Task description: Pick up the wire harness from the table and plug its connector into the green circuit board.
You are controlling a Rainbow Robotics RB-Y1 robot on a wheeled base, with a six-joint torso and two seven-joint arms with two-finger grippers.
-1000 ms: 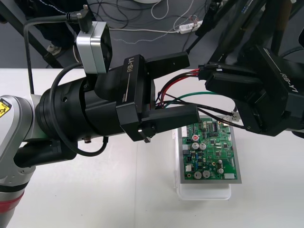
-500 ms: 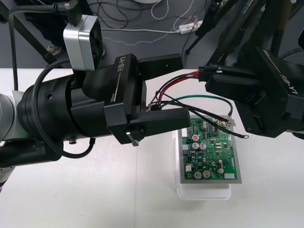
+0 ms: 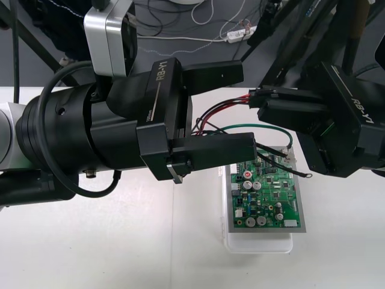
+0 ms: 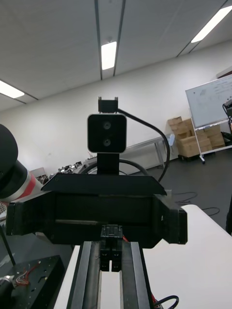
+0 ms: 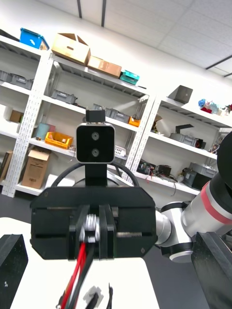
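**Wire harness [image 3: 234, 101]:** in the air above the far end of the green circuit board [image 3: 267, 198], not plugged in.

**Right gripper [image 3: 260, 103]:** clamped on one end of the harness. The right wrist view shows a black connector between its fingers [image 5: 107, 231].

**Wires:** the red, black and green strands run from there toward the robot's left, long axis roughly level. Their bend lies between the fingers of the left gripper [image 3: 243, 109].

**Left gripper:** fingers spread wide, gripping nothing. This arm is nearer the bend, so closing on it is probably the coming move.

**Support:** the board sits on a white base [image 3: 258, 244] on the bench [image 3: 120, 241].
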